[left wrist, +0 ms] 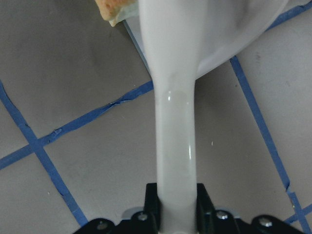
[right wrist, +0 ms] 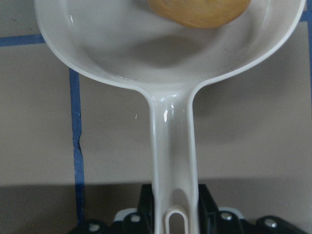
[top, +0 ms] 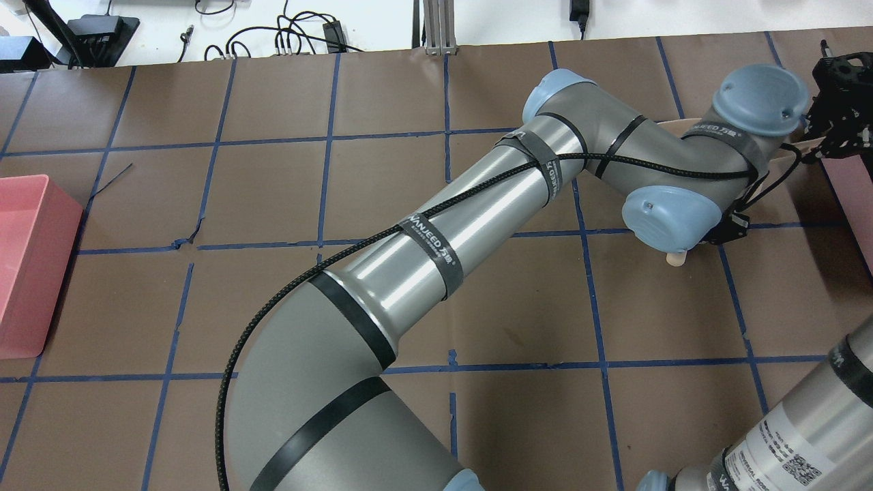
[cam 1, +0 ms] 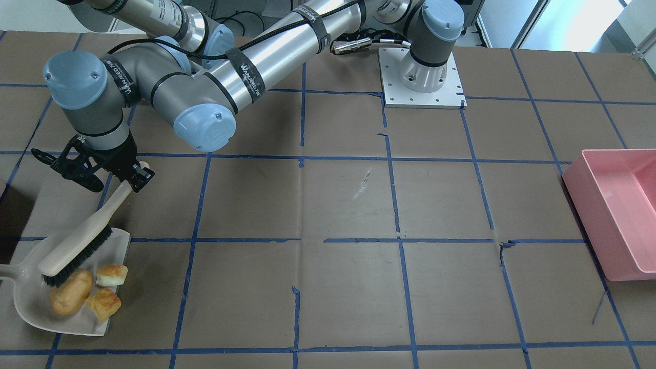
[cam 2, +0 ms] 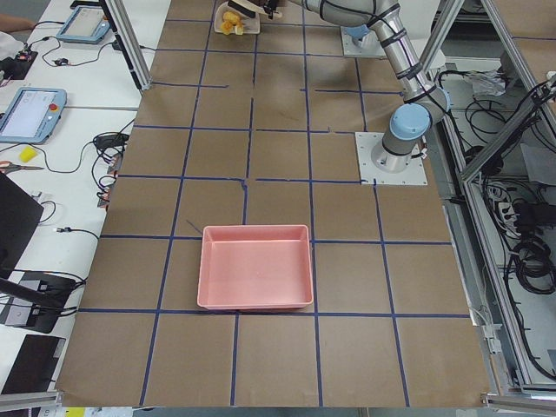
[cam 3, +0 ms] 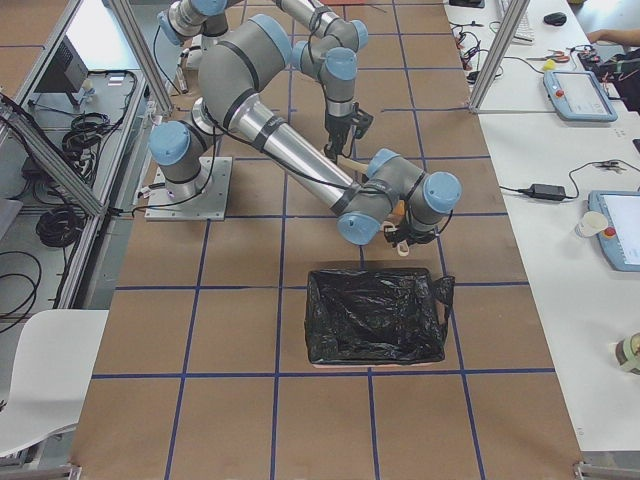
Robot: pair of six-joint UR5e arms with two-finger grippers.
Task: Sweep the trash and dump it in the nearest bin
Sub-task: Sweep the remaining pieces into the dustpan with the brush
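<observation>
The white dustpan [cam 1: 32, 305] lies flat on the table. In it are the brown potato lump [cam 1: 72, 293] and two browned bread chunks [cam 1: 111, 274] [cam 1: 104, 303] near its open edge. My left gripper [cam 1: 134, 177] is shut on the handle of the cream brush [cam 1: 77, 245], whose black bristles hover above the pan. In the left wrist view the gripper [left wrist: 176, 204] clamps that handle. My right gripper [right wrist: 174, 200] is shut on the dustpan handle, and the potato [right wrist: 200, 9] shows in the pan.
A pink bin [cam 1: 615, 215] stands at the far end of the table on my left side. A black-bag-lined bin [cam 3: 375, 315] stands close to the dustpan. My left arm [top: 436, 252] stretches across the table's middle.
</observation>
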